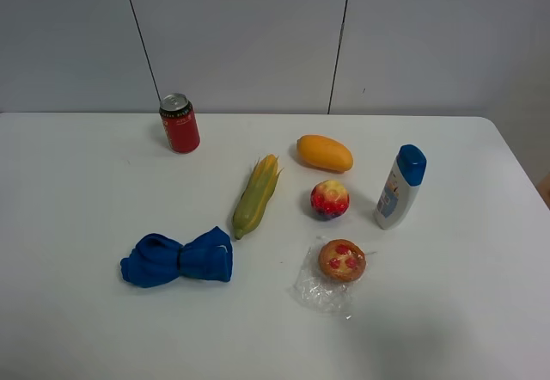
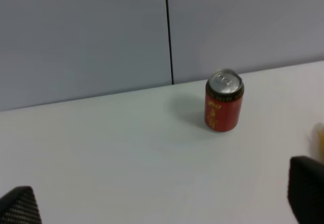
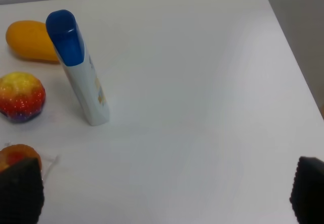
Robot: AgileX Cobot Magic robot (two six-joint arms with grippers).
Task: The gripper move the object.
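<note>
The object, a small round red, yellow and purple ball (image 1: 329, 199), sits on the white table (image 1: 77, 191) right of centre, and also shows in the right wrist view (image 3: 21, 96). Neither arm shows in the exterior view. My left gripper (image 2: 162, 203) is open and empty, with only its black fingertips (image 2: 306, 188) showing, far apart, over bare table facing a red can. My right gripper (image 3: 164, 193) is open and empty, its fingertips (image 3: 20, 191) wide apart, well short of the ball.
A red can (image 1: 180, 123) (image 2: 224, 101) stands at the back left. Corn (image 1: 256, 195), a mango (image 1: 325, 153) (image 3: 30, 40), a white blue-capped bottle (image 1: 400, 186) (image 3: 78, 69) and a tart on plastic (image 1: 341, 260) (image 3: 15, 155) ring the ball. A blue cloth (image 1: 178, 259) lies front left.
</note>
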